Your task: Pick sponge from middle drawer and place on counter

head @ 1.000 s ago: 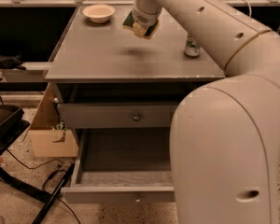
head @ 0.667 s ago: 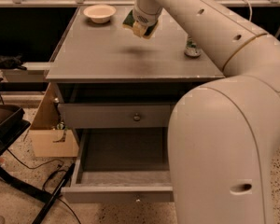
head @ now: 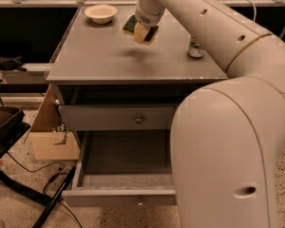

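The gripper hangs over the counter at 12 o'clock, letting go of the sponge, which floats clear of its shadow, so it is not yet on the counter. The middle drawer gapes open at 6 o'clock. The bowl sits at the sponge's 10 o'clock and the can at its 4 o'clock.

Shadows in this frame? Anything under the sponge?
Camera view: a soft shadow lies on the matte grey counter under the green-and-yellow sponge, detached from it; the gripper is letting go of the sponge over the counter's rear. Same view: the open grey middle drawer is dim inside.
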